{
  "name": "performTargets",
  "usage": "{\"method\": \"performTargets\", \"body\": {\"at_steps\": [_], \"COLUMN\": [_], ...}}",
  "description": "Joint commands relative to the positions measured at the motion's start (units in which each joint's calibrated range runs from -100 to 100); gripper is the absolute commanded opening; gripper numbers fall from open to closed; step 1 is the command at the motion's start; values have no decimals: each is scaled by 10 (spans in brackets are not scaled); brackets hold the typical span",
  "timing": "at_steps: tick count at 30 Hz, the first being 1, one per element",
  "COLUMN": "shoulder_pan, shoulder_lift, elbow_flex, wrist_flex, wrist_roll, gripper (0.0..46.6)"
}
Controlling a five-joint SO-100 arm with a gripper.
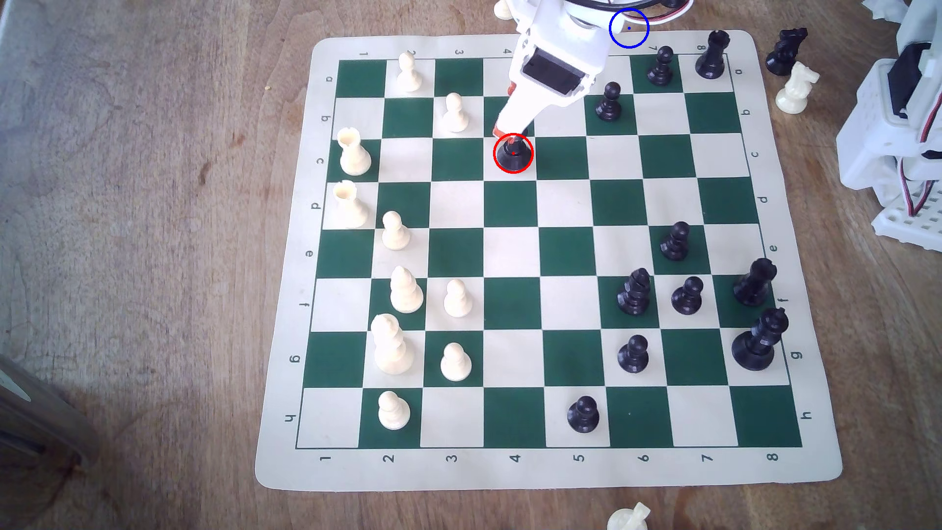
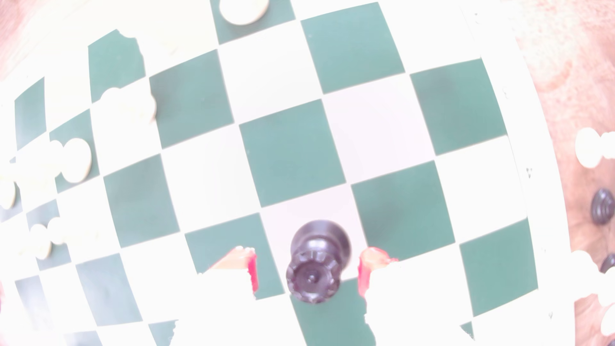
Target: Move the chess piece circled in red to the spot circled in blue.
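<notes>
Spread red-tipped gripper straddles the black queen, untouched, upper centre of the chessboard; blue-circled spot top right.

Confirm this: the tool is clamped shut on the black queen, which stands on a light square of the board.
Not quite. In the wrist view the tool is open, its red-tipped fingers either side of the black queen with gaps showing. The queen does stand on a light square of the board.
</notes>
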Motion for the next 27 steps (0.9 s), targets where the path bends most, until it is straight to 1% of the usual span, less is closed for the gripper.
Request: {"method": "performTargets", "body": {"at_steps": [1, 23, 24, 27], "shoulder_pan": [-3, -4, -4, -4], "shoulder_lift": [-4, 8, 8, 8], "elbow_flex": [-5, 12, 14, 18], "wrist_flex": [-13, -31, -31, -31], "wrist_roll": [2, 5, 6, 6], "gripper": [167, 137, 122, 58]}}
